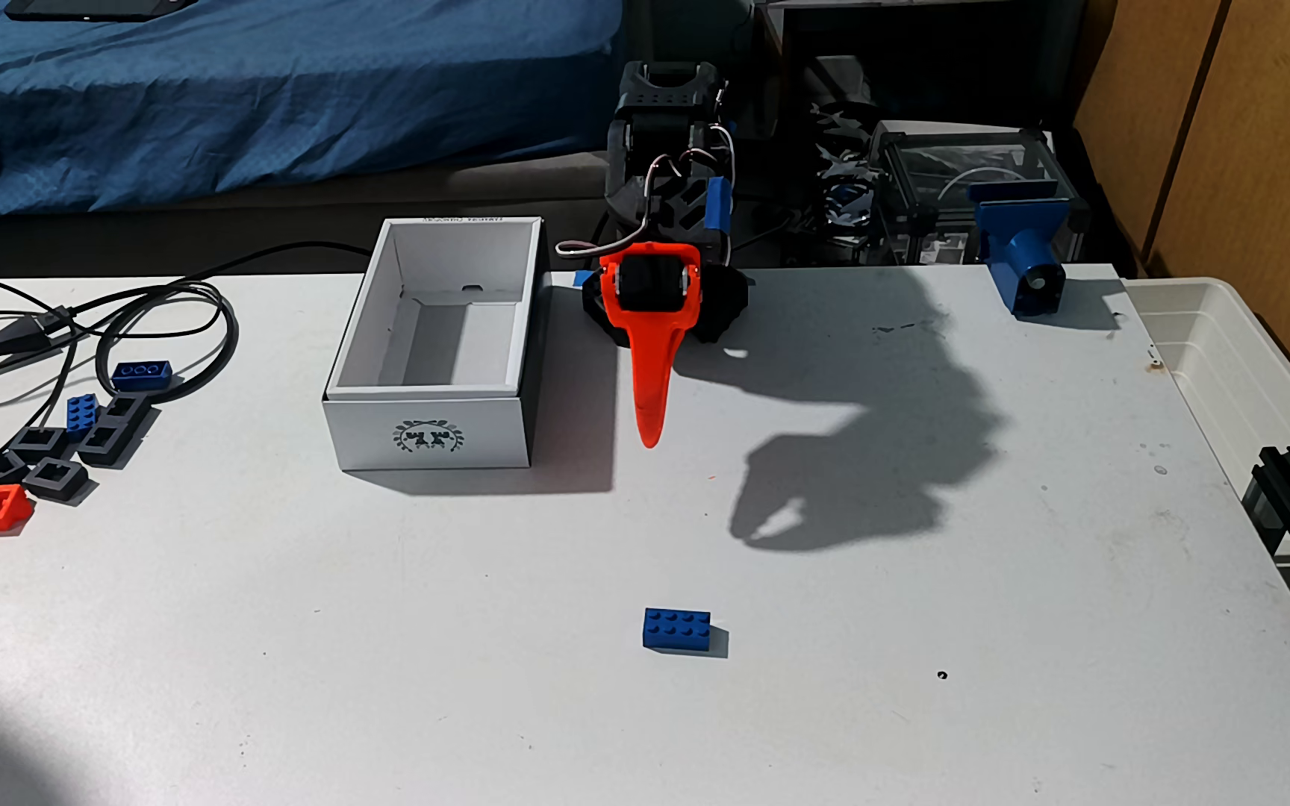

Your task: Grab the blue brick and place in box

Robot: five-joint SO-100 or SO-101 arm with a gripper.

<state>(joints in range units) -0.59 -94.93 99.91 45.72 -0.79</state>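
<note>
The blue brick [677, 629] lies flat on the white table toward the front, studs up, with nothing touching it. The box [436, 418], white cardboard with a dark wreath emblem on its near wall, stands open-topped left of the arm. My gripper [650, 438] hangs above the table just right of the box, well behind the brick. Its orange finger [646, 364] points down and forward and hides the other finger. The shadow on the table shows just a thin sliver between the tips, and nothing is held.
At the left lie cables [83, 325], a dark blue brick [142, 374], a small blue brick [82, 411], several grey blocks [56, 473] and a red block [0, 508]. A translucent bin [1247, 372] sits at the right edge and a blue mount [1022, 256] at the back right.
</note>
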